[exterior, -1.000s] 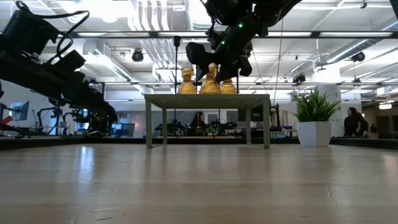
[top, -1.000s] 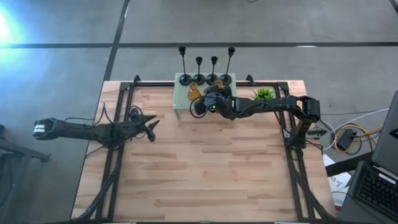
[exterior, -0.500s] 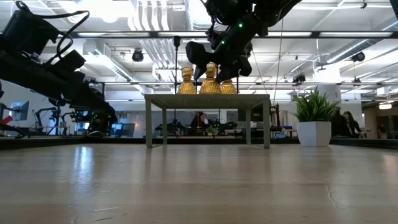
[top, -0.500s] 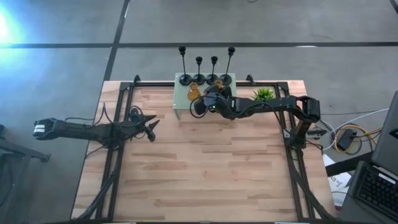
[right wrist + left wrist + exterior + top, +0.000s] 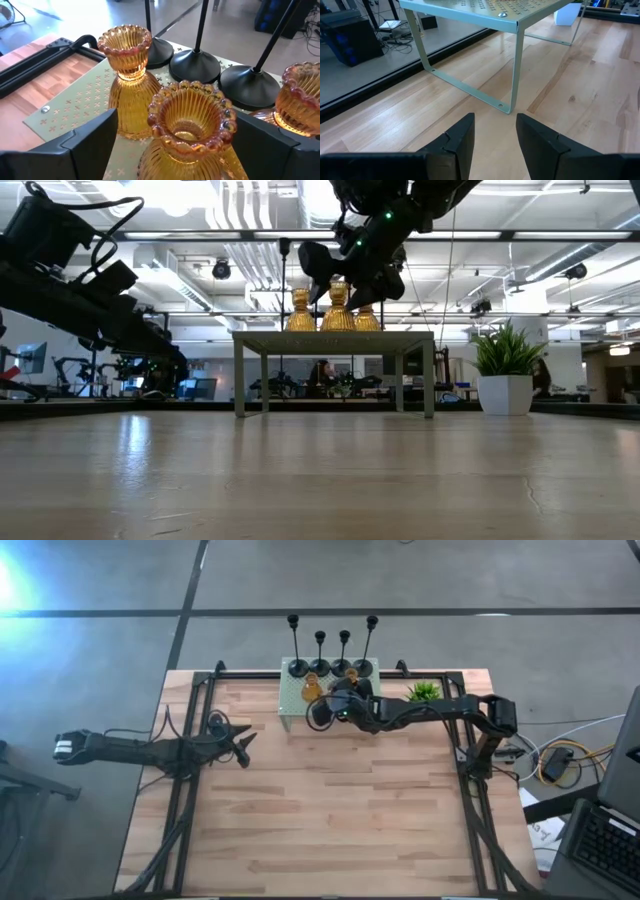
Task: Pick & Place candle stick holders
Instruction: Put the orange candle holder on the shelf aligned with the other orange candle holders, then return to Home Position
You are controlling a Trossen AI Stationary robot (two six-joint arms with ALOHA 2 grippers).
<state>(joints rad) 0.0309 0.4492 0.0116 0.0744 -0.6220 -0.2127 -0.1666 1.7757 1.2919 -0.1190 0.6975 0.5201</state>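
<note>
On a pale wooden plank table (image 5: 320, 810) edged by a black metal frame, a small pale-green perforated metal shelf (image 5: 292, 700) stands at the far edge and carries the candle stick holders. Four black metal holders with round domed bases and thin stems (image 5: 330, 666) line its back, and three squat amber ribbed glass holders (image 5: 125, 80) sit in front of them. The right gripper (image 5: 175, 145) hangs just above the shelf with its dark fingers (image 5: 90, 135) spread wide on either side of the middle amber glass holder with a beaded rim (image 5: 187, 125), near it but not clamped on it. That holder rests on the shelf top in the low view, with the other two amber pieces just beside it. A small green potted plant in a white pot (image 5: 505, 375) stands on the table to the right of the shelf, under the right arm (image 5: 450, 710). The left gripper (image 5: 494, 142) waits low over the table's left side, well apart from the shelf, fingers parted and holding nothing; its own camera looks toward the shelf's thin legs (image 5: 516, 65). Beyond the table lies a grey floor (image 5: 100, 650), and the low view shows a bright workshop hall with ceiling pipes and lights (image 5: 240, 220).
</note>
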